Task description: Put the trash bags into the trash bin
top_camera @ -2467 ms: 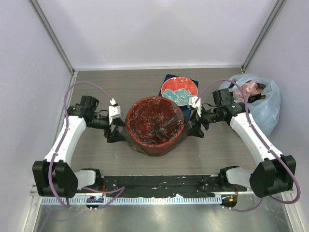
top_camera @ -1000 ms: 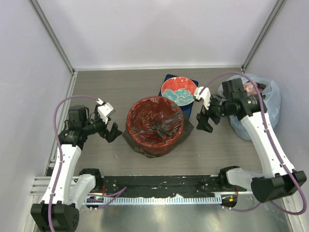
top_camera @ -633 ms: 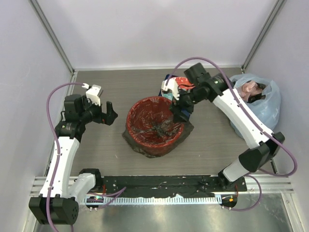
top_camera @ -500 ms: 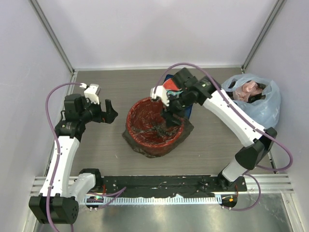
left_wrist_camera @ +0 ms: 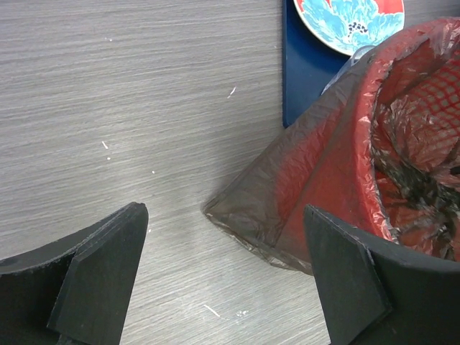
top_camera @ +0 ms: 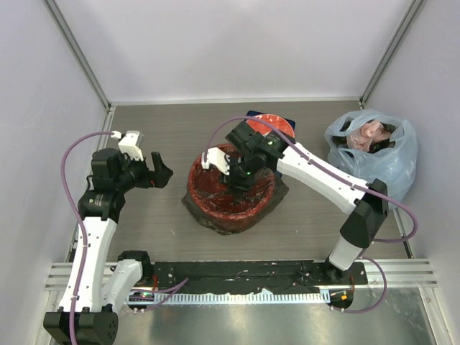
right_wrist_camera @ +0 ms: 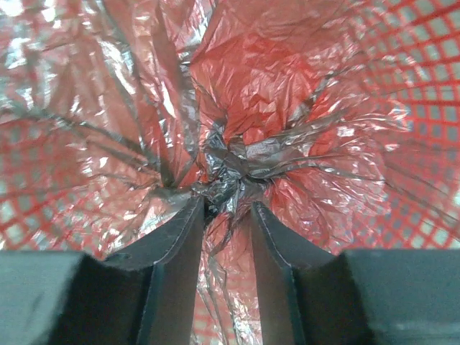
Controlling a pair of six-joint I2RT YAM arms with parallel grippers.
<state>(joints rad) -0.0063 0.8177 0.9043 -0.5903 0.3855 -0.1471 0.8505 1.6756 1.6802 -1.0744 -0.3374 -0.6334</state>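
holding our right claw (right_wrist_camera: 228, 210) narrowed at the bunched middle of the trash bag (right_wrist_camera: 237, 162) lining the trash bin (top_camera: 215, 214), likely to seat it; grip unclear. left claw (left_wrist_camera: 223, 214) hangs wide aside.

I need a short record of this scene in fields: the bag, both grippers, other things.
trash bag: lines the trash bin, edges draped over its rim down to the table
right gripper: inside the bin, fingers narrowly apart at the bag's bunched middle; grip unclear
left gripper: open, left of the bin
other: pale blue bag far right; plate behind the bin
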